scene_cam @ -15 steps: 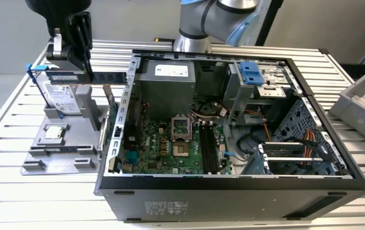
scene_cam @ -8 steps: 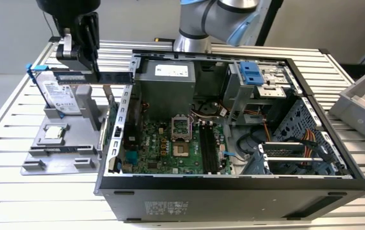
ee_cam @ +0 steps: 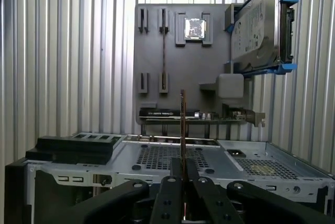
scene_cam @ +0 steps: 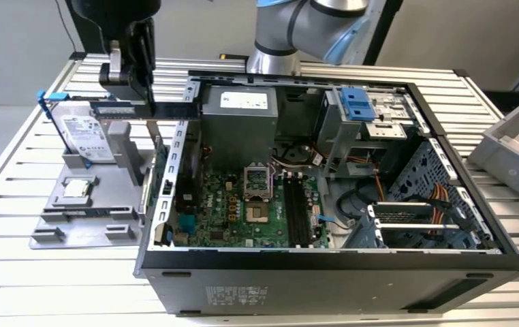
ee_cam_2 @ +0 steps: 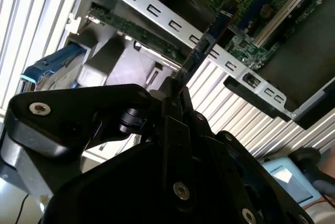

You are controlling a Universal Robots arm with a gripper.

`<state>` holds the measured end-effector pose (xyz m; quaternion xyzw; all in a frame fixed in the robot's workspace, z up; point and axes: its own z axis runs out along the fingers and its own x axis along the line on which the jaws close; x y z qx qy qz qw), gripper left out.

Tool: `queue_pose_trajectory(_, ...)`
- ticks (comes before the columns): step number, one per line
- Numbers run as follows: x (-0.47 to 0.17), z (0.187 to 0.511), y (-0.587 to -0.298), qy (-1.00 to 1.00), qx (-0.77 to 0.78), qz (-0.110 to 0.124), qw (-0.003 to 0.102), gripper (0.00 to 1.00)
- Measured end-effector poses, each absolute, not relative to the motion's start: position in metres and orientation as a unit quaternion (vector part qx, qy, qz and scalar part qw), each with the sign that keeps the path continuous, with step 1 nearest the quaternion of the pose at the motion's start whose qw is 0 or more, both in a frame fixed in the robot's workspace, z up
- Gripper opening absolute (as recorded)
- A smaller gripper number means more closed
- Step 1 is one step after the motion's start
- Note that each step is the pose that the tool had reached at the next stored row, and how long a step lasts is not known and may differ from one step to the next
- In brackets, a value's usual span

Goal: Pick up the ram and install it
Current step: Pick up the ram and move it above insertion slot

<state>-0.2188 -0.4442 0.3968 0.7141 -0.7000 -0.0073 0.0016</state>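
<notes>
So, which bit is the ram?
Find the open computer case; at its edge on the exterior view's left hangs the black gripper. The ram is the long thin dark stick clamped in it, unlike the blue-framed hard drive and square CPU chip below.

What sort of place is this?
Probably a robotics lab bench for computer assembly: an open computer case lies on a slatted metal table, a grey fixture holds a hard drive, and the arm's gripper holds the ram.

ram (ee_cam: 182, 124) end hidden in gripper (ee_cam: 182, 165), probably clamped, arm (scene_cam: 296, 30) cropped
</notes>
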Motion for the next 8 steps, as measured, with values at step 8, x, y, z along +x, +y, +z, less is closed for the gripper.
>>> queue_pose_trajectory(8, -0.203, 0.397, -0.444, -0.7, 0.714, -0.008, 0.003, 0.0)
